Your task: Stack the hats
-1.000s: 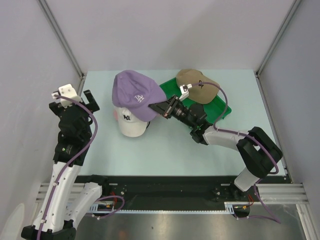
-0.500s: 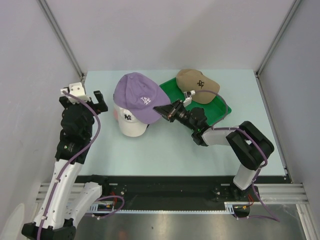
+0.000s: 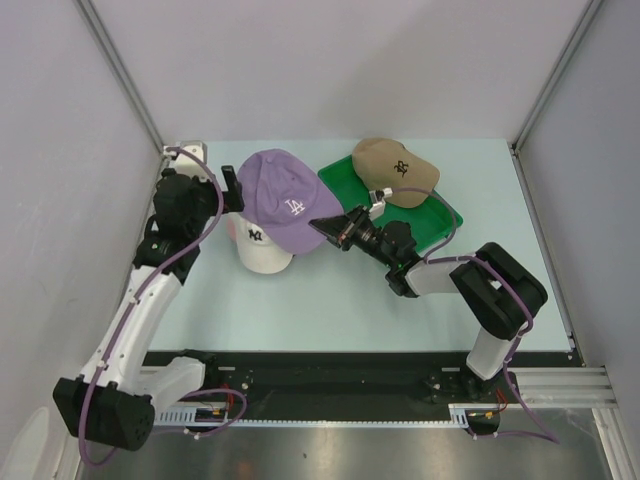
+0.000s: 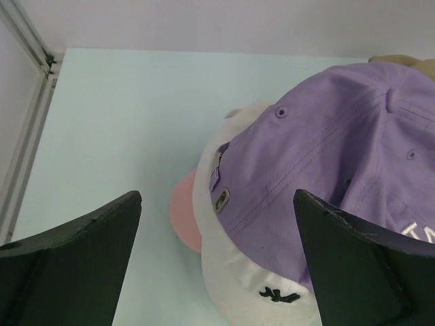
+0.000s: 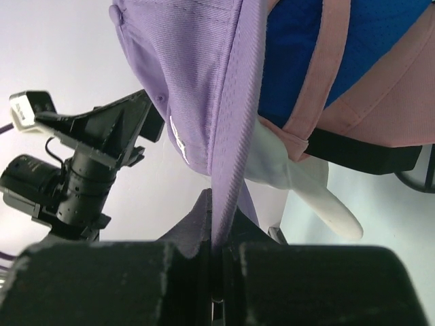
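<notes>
Where lettering can be read: a white stitched "LA" is seen on the front of the lavender cap [image 3: 283, 198]; a black "NY" is seen on the white cap; nothing else is legible.
Other logos: a small black mark is stitched on the white cap [image 3: 262, 252] and another on the tan cap [image 3: 393, 170]; the letters of the latter cannot be told.
Caps counted: 5, namely lavender, white, tan, pink cap [image 5: 360, 88] and blue cap [image 5: 306, 41].
Pile: 4 caps are gathered at the left of the tabletop [image 3: 330, 300], with the lavender uppermost and tilted and the white just under it.
Hidden: from above the blue cap is covered entirely and only a sliver of pink is shown at the pile's left edge. Both are seen beneath the lavender in the right wrist view, where their order cannot be told.
Tan cap: 1, set apart on the green tray [image 3: 435, 222] at the back right.
Right hand [image 3: 322, 223]: closed tight on the lavender cap's brim, which is pinched edge-on between its 2 fingers.
Left hand [image 4: 216, 197]: spread wide with nothing held, poised by the left side of the pile; contact with the caps cannot be made out.
Black part [image 5: 353, 155]: seen under the pink cap, cut off at the picture's edge and not identified.
Arms: 2.
</notes>
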`<state>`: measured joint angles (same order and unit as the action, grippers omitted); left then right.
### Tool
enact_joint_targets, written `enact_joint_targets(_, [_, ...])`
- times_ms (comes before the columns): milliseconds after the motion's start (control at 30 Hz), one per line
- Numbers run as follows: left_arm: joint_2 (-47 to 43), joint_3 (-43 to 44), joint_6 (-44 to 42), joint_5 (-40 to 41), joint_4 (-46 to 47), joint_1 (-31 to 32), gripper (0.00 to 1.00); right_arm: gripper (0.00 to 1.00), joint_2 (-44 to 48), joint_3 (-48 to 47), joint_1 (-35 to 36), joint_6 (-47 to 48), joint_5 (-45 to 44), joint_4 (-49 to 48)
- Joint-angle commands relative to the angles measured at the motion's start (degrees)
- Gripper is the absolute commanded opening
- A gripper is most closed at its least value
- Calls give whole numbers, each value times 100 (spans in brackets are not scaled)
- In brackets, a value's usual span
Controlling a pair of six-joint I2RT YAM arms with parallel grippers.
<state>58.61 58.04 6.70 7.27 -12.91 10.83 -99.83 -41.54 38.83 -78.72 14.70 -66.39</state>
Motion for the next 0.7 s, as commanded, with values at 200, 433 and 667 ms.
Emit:
enact_joint_targets(200, [212, -46, 543, -1137, 253, -265, 86, 0, -177, 85, -7, 129, 103, 127])
enact_joint_targets(433, [388, -241, 867, -1947, 535, -459, 72, 0, -221, 49, 19, 120, 138, 47])
enact_joint_targets(667, [494, -302, 982, -2221, 640, -538, 48, 0, -230, 58, 28, 102, 121, -32])
